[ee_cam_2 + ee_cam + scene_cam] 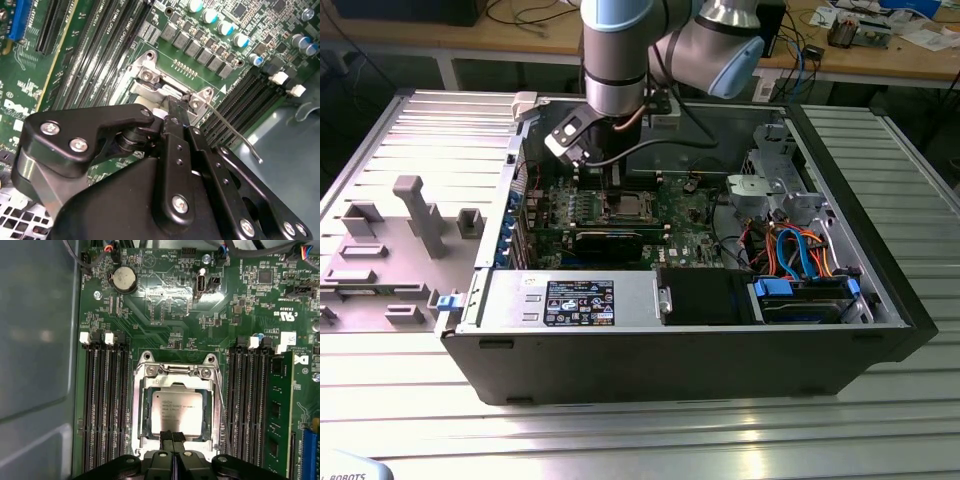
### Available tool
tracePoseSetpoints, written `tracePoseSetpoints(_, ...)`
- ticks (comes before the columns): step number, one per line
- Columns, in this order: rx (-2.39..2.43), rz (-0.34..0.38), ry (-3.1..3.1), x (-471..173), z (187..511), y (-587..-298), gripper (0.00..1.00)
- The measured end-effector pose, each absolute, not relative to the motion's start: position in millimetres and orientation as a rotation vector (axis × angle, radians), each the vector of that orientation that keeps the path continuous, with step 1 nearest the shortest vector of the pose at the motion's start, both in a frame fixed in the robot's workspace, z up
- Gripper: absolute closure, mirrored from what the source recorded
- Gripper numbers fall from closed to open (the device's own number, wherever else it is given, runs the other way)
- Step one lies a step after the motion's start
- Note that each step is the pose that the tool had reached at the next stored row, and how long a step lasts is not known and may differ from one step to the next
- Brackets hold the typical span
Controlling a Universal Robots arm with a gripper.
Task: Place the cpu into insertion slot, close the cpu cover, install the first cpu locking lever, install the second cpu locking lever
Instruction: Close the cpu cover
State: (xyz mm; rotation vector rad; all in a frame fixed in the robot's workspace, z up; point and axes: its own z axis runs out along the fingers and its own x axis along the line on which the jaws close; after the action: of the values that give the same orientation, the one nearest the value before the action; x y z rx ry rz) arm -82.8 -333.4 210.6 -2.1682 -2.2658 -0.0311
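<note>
In the first wrist view the cpu (177, 406), a silvery square chip, lies flat in the insertion slot (176, 371) on the green motherboard. The cpu cover (141, 410), a thin metal frame, lies down around the chip. My gripper (173, 434) is shut, its two black fingertips pressed together at the cover's edge nearest the camera, with nothing between them. In the second wrist view the gripper (176, 103) reaches down at the socket's hinge end, and a thin metal locking lever (235, 135) sticks out free beside it. In the exterior view the gripper (616, 190) stands over the socket (630, 207).
Long black memory slots (102, 405) flank the socket on both sides, one holding a green module (280, 410). The open computer case (880, 300) walls the board in, with orange and blue cables (800, 250) and a power supply (570, 298) inside. A grey fixture tray (400, 240) lies at the exterior view's left.
</note>
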Motion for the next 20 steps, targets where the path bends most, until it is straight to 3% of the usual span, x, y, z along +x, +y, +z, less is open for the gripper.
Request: tracePoseSetpoints(20, -2.167, -0.032, -2.265, -65, 209, -333, 0.89)
